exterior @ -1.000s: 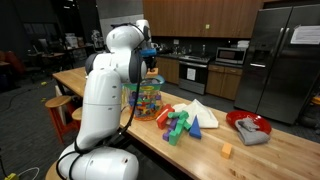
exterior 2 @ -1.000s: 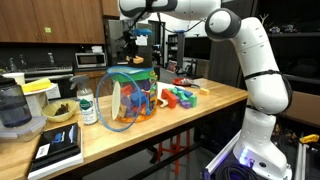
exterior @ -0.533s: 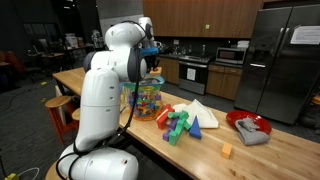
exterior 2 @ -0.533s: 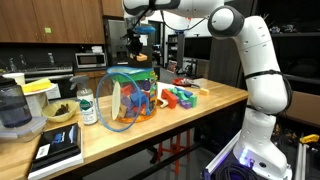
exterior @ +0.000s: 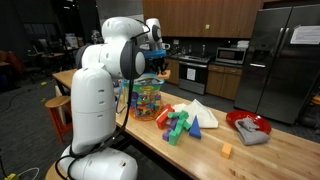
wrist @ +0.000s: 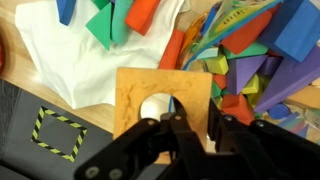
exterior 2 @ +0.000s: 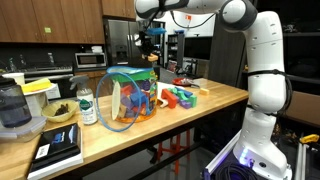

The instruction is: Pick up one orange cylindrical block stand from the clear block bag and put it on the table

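My gripper (exterior: 159, 55) hangs above the clear block bag (exterior: 147, 98), toward its side nearest the loose blocks, and is shut on the orange cylindrical block stand (exterior: 160, 64). In an exterior view the gripper (exterior 2: 152, 47) holds the orange piece (exterior 2: 152, 58) well above the bag (exterior 2: 128, 95). In the wrist view the fingers (wrist: 195, 116) clamp the stand (wrist: 140, 100), an orange piece with a round hole, with one finger at the hole. The bag's coloured blocks (wrist: 255, 50) lie below to the right. The light-wood table (exterior: 285, 158) also shows in an exterior view (exterior 2: 215, 102).
A loose pile of green, purple and blue blocks (exterior: 180, 123) and a white cloth (exterior: 204, 113) lie beside the bag. A red plate with a grey rag (exterior: 248, 127) and a tiny orange cube (exterior: 226, 151) sit further along. A bottle (exterior 2: 87, 105) and bowl (exterior 2: 59, 112) stand by the bag.
The gripper has swung sideways from over the bag's middle toward the loose blocks, carrying the orange stand, and the arm has turned.
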You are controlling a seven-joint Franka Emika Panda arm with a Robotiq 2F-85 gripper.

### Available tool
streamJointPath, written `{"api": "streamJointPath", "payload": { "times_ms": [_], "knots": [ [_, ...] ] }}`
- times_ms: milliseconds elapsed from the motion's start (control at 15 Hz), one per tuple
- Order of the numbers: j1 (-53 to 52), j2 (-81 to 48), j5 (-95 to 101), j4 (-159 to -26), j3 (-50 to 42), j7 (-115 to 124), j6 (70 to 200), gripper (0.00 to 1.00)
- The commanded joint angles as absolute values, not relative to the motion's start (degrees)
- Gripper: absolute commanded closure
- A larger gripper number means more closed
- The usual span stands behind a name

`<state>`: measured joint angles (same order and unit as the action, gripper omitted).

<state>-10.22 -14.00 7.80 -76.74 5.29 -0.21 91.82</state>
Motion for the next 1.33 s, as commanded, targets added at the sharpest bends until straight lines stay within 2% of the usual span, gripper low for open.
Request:
{"api": "streamJointPath", "payload": {
  "times_ms": [0,533,1267],
  "knots": [
    [-8.0,-6.3,7.6,-89.2,3.9,-0.9,98.5,0.94],
    [-3.6,3.2,12.5,-111.6,1.7,2.4,120.6,0.94],
    [1.2,11.4,12.6,-129.9,-1.1,1.6,127.6,0.94]
  ]
}}
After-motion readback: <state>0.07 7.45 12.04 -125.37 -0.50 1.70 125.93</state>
